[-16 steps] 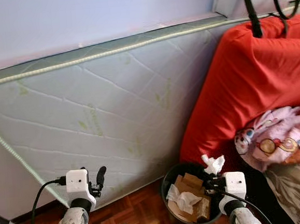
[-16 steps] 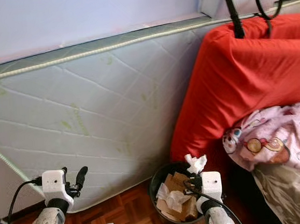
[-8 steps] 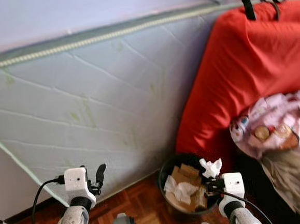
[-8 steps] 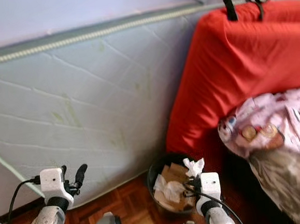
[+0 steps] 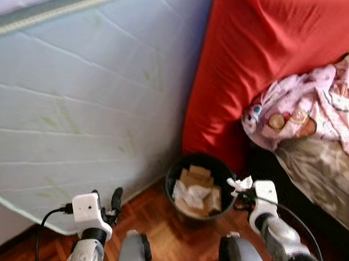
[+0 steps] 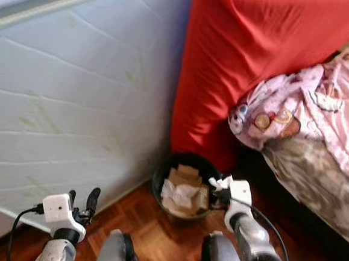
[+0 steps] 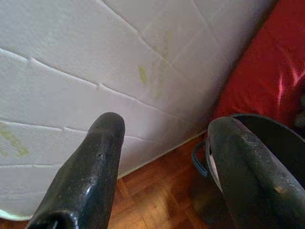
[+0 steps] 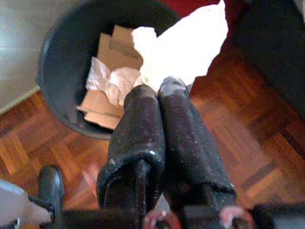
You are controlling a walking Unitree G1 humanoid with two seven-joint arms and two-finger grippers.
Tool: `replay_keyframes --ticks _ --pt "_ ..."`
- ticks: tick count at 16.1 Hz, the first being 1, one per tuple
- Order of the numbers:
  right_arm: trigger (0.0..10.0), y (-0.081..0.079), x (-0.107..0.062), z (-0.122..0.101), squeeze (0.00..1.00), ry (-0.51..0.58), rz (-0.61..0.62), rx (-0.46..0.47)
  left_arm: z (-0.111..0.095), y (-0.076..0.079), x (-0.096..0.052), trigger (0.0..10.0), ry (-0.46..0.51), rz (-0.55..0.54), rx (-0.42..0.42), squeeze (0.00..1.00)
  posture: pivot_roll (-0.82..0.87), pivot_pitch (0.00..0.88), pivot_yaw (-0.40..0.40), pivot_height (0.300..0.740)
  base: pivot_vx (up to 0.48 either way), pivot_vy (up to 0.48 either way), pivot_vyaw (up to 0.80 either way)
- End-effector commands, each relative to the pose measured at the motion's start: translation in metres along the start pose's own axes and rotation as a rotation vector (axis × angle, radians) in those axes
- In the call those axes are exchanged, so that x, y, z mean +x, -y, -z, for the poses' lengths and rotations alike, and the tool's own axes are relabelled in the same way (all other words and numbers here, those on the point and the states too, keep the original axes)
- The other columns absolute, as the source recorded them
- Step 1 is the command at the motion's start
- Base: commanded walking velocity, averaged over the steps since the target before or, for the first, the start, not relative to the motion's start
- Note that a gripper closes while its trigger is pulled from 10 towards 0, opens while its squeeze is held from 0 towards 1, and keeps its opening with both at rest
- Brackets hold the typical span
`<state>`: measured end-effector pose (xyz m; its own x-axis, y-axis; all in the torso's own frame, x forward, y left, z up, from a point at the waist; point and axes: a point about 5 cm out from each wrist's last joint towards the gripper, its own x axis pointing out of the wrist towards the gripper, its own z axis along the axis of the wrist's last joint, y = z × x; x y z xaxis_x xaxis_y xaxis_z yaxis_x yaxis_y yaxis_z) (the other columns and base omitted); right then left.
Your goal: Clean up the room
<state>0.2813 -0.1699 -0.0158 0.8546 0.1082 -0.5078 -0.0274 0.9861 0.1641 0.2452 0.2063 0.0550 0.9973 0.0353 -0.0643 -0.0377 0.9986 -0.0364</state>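
Note:
A black waste bin (image 5: 171,190) stands on the parquet floor between a leaning mattress and a red cushion; cardboard pieces (image 5: 197,174) and crumpled white paper (image 5: 189,194) lie inside it. My right gripper (image 5: 239,187) is shut on a white tissue (image 8: 188,45), held just at the bin's near right rim. In the right wrist view the tissue sticks out past the closed fingers (image 8: 143,119), above the bin (image 8: 62,43). My left gripper (image 5: 110,201) is open with nothing in it, low at the left, pointing toward the mattress; the bin's edge (image 7: 267,126) shows behind one finger.
A white quilted mattress (image 5: 69,96) leans against the wall on the left. The red cushion (image 5: 263,33) stands at the right, with a pink patterned garment (image 5: 311,104) on a grey-brown bed surface (image 5: 329,179). Parquet floor (image 5: 165,240) lies before the bin.
The camera has tipped down and shifted, so the scene sits higher and further left. The bin is now nearer, and my right gripper with the tissue is beside its right rim.

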Motion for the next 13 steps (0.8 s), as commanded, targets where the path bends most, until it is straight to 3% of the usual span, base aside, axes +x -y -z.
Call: replay_keyframes --ticks 1,5,13 --pt "10.0 0.002 0.001 0.000 0.00 -0.030 0.007 -0.010 0.001 0.002 -0.004 10.0 -0.019 -0.003 -0.015 0.00 0.10 0.281 -0.068 0.625 0.000 0.000 0.00" --pt "10.0 -0.017 0.011 -0.019 0.00 -0.041 -0.074 -0.087 -0.007 0.006 -0.012 10.0 -0.011 -0.021 -0.019 0.00 0.13 0.355 -0.101 0.625 0.000 0.000 0.00" --pt "10.0 -0.054 0.023 -0.051 0.00 -0.014 -0.191 -0.186 -0.017 0.008 -0.044 10.0 -0.024 -0.082 -0.021 0.00 0.18 0.449 -0.144 0.625 0.000 0.000 0.00"
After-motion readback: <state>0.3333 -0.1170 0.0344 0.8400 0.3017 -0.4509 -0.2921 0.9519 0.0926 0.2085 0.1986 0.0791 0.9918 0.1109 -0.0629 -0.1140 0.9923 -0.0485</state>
